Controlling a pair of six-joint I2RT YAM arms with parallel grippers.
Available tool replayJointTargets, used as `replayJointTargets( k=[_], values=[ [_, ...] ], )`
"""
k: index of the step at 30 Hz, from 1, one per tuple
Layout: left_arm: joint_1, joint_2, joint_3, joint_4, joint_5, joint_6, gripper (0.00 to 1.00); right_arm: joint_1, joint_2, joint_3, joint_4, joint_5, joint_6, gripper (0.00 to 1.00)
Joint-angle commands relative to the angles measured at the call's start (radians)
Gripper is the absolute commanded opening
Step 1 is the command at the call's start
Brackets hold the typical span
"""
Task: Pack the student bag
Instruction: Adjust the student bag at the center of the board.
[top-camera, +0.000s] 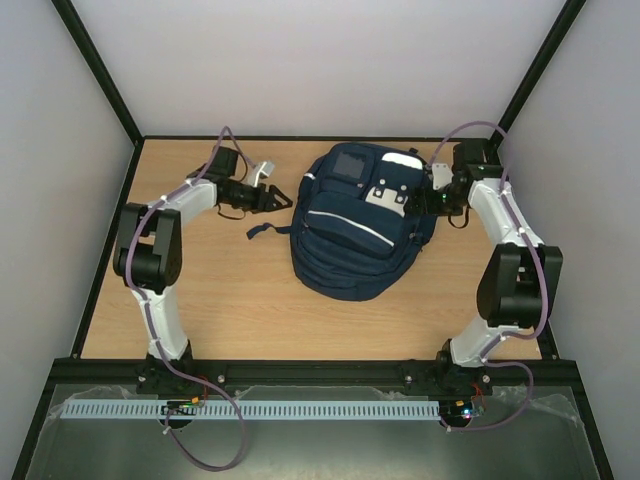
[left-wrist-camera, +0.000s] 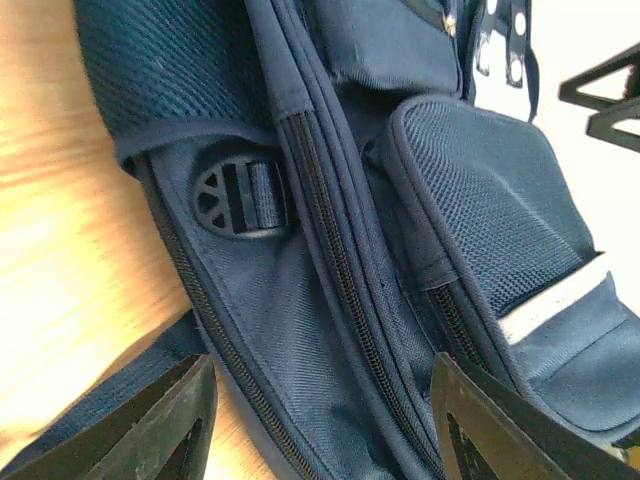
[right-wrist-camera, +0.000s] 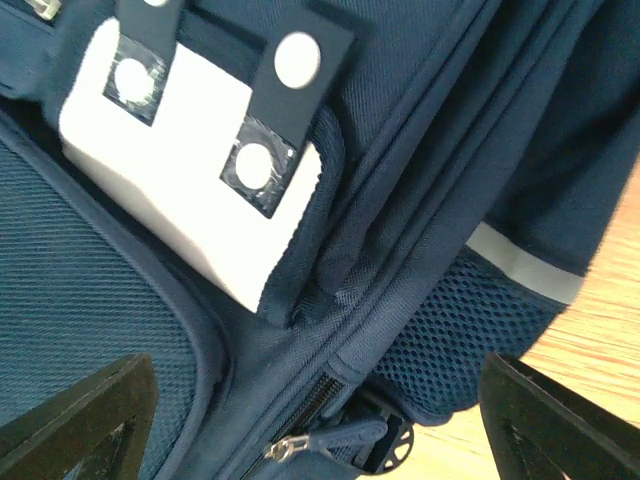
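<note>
Lab test cell, white walls (top-camera: 300, 60), black frame (top-camera: 101, 70) (wooden tabletop (top-camera: 240, 300))

1. I see a light wooden table (top-camera: 230, 300), its grain running side to side.
2. Plain pale walls (top-camera: 320, 60) close it in on three sides.
3. Black frame bars (top-camera: 100, 62) slant up from the back corners.
4. A white slotted strip (top-camera: 300, 410) lies along the near edge.
</note>
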Motion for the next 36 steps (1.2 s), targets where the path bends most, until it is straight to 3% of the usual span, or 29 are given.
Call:
replayJointTargets(
  k=[1, 7, 14, 23, 28, 36],
  values=[
    [-0.052, 0.047, 0.037, -0.013, 0.099, 0.004, 0.61, 0.003, 0.065, -0.02, -0.005, -0.031, 0.023, 0.87],
    [-0.127, 0.04, 0.016, -0.134, 0.092, 0.132, 0.59, 0.013, 0.189, 0.048, 0.001, -0.093, 0.016, 0.82],
    [-0.136, -0.075, -0.145, -0.149, 0.061, 0.212, 0.55, 0.127, 0.309, 0.146, -0.006, -0.151, -0.01, 0.74],
    [-0.145, -0.232, -0.286, -0.18, -0.046, 0.303, 0.55, 0.246, 0.45, 0.369, 0.018, -0.076, -0.018, 0.72],
    [-0.134, -0.311, -0.304, -0.299, -0.135, 0.413, 0.54, 0.247, 0.421, 0.386, 0.01, 0.047, -0.027, 0.74],
    [-0.095, -0.395, -0.272, -0.362, -0.268, 0.544, 0.52, 0.262, 0.194, 0.336, 0.006, 0.041, -0.028, 0.75]
  ],
)
